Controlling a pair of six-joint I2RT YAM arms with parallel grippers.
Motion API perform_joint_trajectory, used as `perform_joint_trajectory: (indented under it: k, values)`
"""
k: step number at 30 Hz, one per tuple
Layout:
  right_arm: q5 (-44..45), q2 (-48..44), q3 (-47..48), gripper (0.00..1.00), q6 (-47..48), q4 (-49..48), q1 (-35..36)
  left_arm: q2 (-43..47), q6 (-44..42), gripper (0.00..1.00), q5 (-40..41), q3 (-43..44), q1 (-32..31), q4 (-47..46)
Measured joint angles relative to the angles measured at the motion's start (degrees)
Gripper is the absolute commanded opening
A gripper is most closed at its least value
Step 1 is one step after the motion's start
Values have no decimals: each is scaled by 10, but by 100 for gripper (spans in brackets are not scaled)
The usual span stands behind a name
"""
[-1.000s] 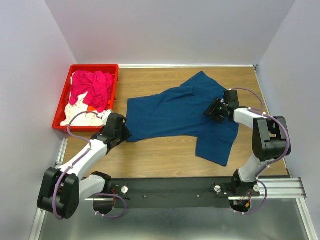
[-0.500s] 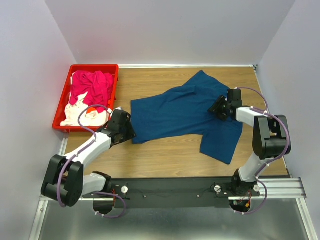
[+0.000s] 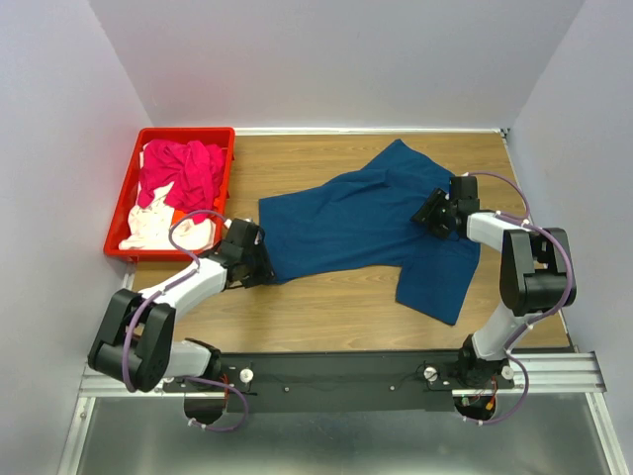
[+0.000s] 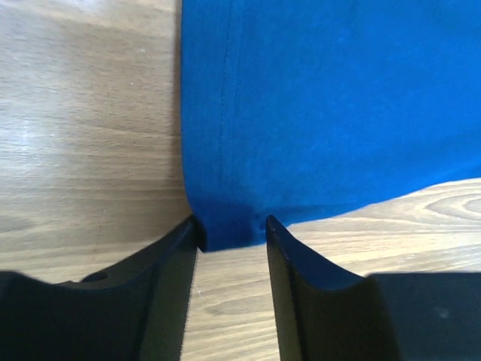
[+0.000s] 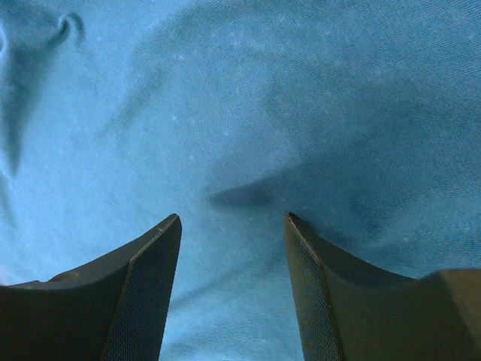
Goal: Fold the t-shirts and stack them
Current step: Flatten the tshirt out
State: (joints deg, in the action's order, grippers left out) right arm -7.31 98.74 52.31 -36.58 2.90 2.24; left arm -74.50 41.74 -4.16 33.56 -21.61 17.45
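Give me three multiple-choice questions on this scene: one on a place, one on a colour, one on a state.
1. The red crate stands: A) far left B) near right C) on the shirt
2. The shirt spread on the table is: A) orange B) blue C) white
3. The right gripper is: A) shut on the crate B) shut on nothing C) open over the shirt
Key: 1A, it sits beside the left wall; 2B, blue cloth lies spread; 3C, its fingers stand apart above the cloth.
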Motion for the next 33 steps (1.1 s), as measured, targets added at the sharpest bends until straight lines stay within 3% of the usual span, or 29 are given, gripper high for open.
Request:
perform_joint_trajectory:
  k: [4, 5, 7, 11, 19, 23, 25, 26, 29, 32, 33]
  values:
    - [0, 0, -2, 64, 1, -3, 0, -17, -5, 22, -7, 3, -3, -21]
    - [0, 0, -2, 64, 1, -3, 0, -21, -6, 10, -8, 5, -3, -24]
    - [0, -1, -3, 64, 1, -4, 0, -27, -12, 0, -9, 6, -4, -26]
    - [5, -2, -4, 64, 1, -4, 0, -34, -26, 0, 13, 25, -5, -5]
    - [54, -10, -2, 64, 5, 11, -13, -50, -96, 0, 247, 212, -6, 88]
    - [62, -23, 8, 65, 28, 37, -16, -49, -122, 13, 289, 228, -6, 80]
    - [60, -38, 17, 65, 46, 53, -16, -49, -124, 26, 288, 205, -5, 72]
    - [59, -47, 21, 65, 52, 63, -16, -49, -123, 41, 285, 189, -5, 71]
    - [57, -84, 25, 65, 73, 89, -13, -50, -115, 63, 274, 139, -5, 66]
    - [53, -122, 24, 64, 82, 111, -3, -49, -112, 77, 271, 122, -5, 66]
    - [50, -131, 22, 60, 84, 116, 2, -47, -112, 77, 271, 123, -5, 65]
